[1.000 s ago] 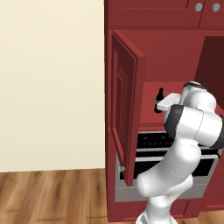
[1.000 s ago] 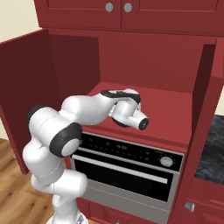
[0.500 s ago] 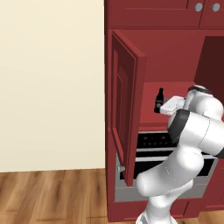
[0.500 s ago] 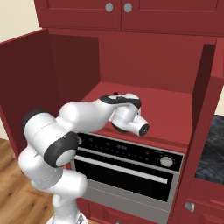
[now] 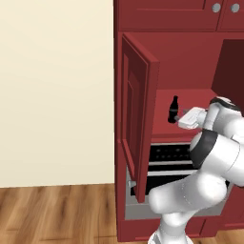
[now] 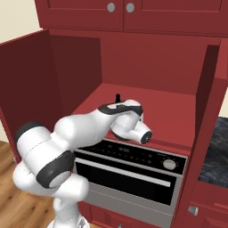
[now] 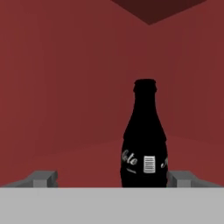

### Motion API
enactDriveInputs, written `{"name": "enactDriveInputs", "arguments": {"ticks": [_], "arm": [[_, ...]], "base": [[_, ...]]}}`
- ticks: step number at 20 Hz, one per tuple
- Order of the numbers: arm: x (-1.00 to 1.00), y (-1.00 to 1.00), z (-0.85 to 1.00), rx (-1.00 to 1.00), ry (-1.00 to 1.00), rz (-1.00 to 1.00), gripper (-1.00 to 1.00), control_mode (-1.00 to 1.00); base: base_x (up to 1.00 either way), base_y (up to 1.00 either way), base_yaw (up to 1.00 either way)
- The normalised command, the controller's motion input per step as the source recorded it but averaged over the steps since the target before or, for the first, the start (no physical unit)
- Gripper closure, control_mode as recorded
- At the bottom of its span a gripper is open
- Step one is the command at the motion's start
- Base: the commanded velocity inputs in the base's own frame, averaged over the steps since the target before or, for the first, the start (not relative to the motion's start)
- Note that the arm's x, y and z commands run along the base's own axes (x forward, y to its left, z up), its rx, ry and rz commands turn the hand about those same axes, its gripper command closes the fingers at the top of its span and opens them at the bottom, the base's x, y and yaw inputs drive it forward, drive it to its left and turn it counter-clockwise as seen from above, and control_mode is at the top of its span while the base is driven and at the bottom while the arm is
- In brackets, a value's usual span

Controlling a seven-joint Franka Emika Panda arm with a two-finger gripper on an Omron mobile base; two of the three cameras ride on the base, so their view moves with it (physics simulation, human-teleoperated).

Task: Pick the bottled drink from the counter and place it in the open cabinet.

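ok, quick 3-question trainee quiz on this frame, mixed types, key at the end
1. True or false: the bottled drink is lying on its side.
2. Where does the bottle stand? A) on the oven door B) on the shelf of the open cabinet C) on the floor
3. Fill in: the gripper fingers are ____ and apart from the bottle.

Key: 1 false, it stands upright; 2 B; 3 open.

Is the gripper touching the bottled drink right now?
Apart. In the hand view the gripper stands wide open, and red shelf shows between the bottled drink and the left fingertip.
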Motion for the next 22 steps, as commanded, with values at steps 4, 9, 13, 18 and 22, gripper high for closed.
{"name": "enactDriveInputs", "arguments": {"ticks": [4, 9, 13, 18, 22], "arm": [[-0.43, 0.0, 0.07, 0.0, 0.0, -0.07, -1.0, -1.0], [-0.43, 0.0, 0.03, 0.0, 0.0, -0.08, -1.0, -1.0], [-0.43, 0.0, 0.03, 0.0, 0.0, -0.08, -1.0, -1.0], [-0.43, 0.0, 0.06, 0.0, 0.0, -0.08, -1.0, -1.0], [-0.47, 0.0, 0.05, 0.0, 0.0, -0.06, -1.0, -1.0]], "base": [[0.0, 0.0, 0.0], [0.0, 0.0, 0.0], [0.0, 0.0, 0.0], [0.0, 0.0, 0.0], [0.0, 0.0, 0.0]]}}
